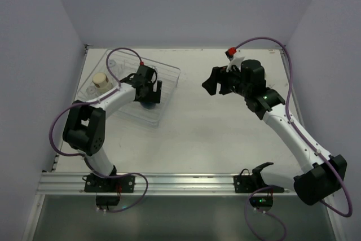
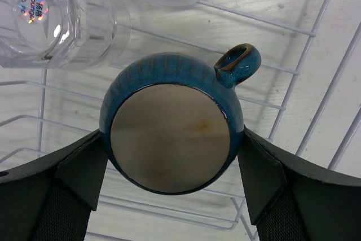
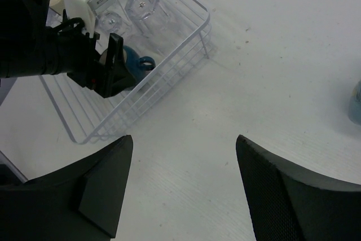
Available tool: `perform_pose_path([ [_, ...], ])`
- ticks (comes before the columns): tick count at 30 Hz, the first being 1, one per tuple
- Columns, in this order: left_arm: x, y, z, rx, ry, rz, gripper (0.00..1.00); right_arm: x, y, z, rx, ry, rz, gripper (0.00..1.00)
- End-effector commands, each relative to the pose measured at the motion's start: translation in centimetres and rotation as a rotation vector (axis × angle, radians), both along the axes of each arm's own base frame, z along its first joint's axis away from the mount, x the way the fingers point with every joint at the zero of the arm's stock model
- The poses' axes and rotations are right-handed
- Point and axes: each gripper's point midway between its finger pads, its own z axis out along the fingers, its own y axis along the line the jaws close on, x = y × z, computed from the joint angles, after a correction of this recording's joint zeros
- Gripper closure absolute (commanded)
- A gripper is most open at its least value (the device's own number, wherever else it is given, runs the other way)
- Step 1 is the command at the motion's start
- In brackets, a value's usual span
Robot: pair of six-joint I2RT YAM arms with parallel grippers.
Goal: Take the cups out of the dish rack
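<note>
The dark blue handled cup (image 2: 169, 134) stands upside down in the clear dish rack (image 1: 171, 75), its handle pointing up and right in the left wrist view. My left gripper (image 2: 172, 139) is shut on it, with a finger pressed on each side. Clear tumblers (image 2: 51, 21) lie just beyond it, and a cream cup (image 1: 101, 79) sits at the rack's far left end. My right gripper (image 3: 183, 145) hangs open over bare table to the right of the rack, holding nothing. A light blue mug (image 3: 356, 103) shows at the right edge of the right wrist view.
The rack (image 3: 192, 43) lies at an angle in the table's back left, close to the left wall. The left arm (image 1: 107, 103) reaches over the rack's near side. White walls enclose the table on three sides.
</note>
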Motion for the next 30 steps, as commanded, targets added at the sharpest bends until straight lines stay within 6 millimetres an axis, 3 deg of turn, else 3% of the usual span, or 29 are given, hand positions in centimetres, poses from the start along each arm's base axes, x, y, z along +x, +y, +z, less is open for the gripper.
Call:
perform_pose_path([
  [1, 1.4, -0.2, 0.9, -0.038, -0.046, -0.007, 0.10, -0.5, 1.0, 2.1, 0.050, -0.058, 0.041, 0.23],
  [5, 1.5, 0.8, 3.2, -0.031, -0.123, 0.031, 0.27, -1.9, 2.3, 3.2, 0.102, -0.074, 0.087, 0.24],
  [11, -0.2, 2.4, 9.6, -0.072, -0.300, 0.092, 0.32, -4.0, 5.1, 4.8, 0.230, -0.077, 0.167, 0.25],
  [12, -0.6, 2.6, 11.8, -0.099, -0.358, 0.099, 0.32, -4.4, 5.4, 4.4, 0.253, -0.062, 0.168, 0.25],
  [14, -1.3, 2.6, 13.4, -0.142, -0.404, 0.106, 0.32, -5.0, 6.7, 6.1, 0.389, -0.068, 0.177, 0.25],
  [15, -2.0, 2.4, 15.4, -0.191, -0.456, 0.094, 0.32, -5.5, 7.1, 4.9, 0.421, -0.037, 0.182, 0.26],
  [16, -2.3, 2.1, 16.2, -0.224, -0.485, 0.087, 0.32, -5.7, 7.7, 6.6, 0.522, -0.045, 0.188, 0.27],
  [18, -3.6, 1.1, 19.1, -0.337, -0.557, 0.047, 0.33, -6.6, 8.7, 5.9, 0.593, -0.005, 0.203, 0.30],
  [21, -5.5, -0.7, 22.5, -0.505, -0.638, -0.021, 0.33, -8.0, 10.4, 7.6, 0.726, -0.006, 0.275, 0.32],
  [26, -9.0, -4.5, 25.7, -0.838, -0.665, -0.148, 0.34, -10.8, 12.7, 9.1, 0.825, -0.053, 0.422, 0.34],
  [30, -11.6, -6.4, 28.5, -1.031, -0.688, -0.265, 0.34, -11.4, 13.0, 9.4, 0.860, -0.082, 0.472, 0.34],
])
